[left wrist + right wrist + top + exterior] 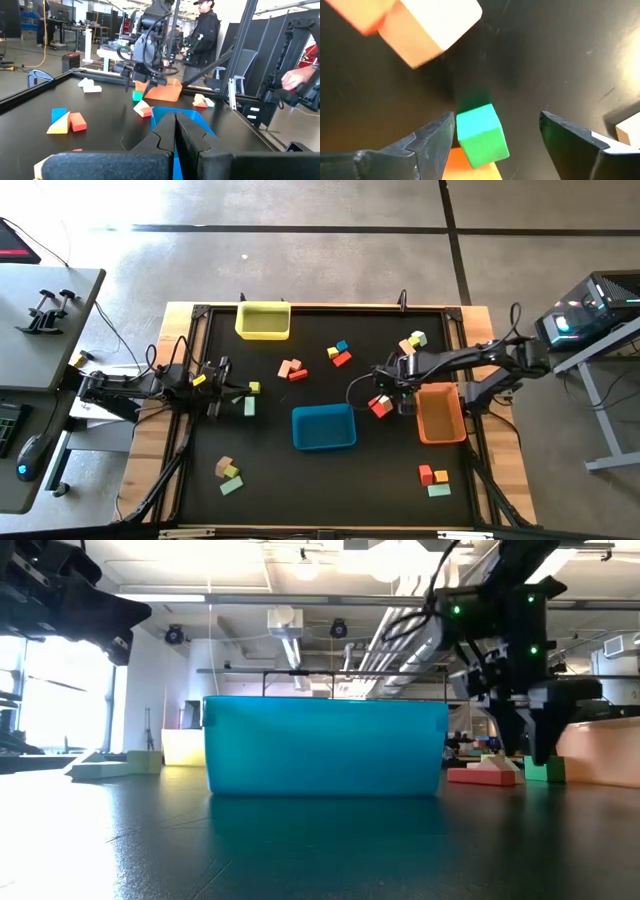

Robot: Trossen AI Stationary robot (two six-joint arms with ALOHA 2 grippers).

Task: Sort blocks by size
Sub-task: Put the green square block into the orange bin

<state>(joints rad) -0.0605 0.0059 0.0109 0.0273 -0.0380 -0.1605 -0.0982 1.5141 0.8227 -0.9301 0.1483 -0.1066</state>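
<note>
A small green cube (480, 132) sits on the black table beside a red and white block (380, 406), just left of the orange tray (440, 412). My right gripper (498, 125) points down over the cube, open, with one finger on each side of it. The cube stands close to one finger (437, 137); whether they touch I cannot tell. In the low view the gripper (533, 745) hangs just above the cube (545, 771). My left gripper (175, 127) waits shut and level at the table's left side (228, 385), holding nothing.
A blue tray (323, 427) stands mid-table and a yellow tray (263, 320) at the far edge. Small groups of blocks lie at the near left (228, 475), near right (434, 478), centre (292, 369) and far right (413, 341). People stand beyond the table.
</note>
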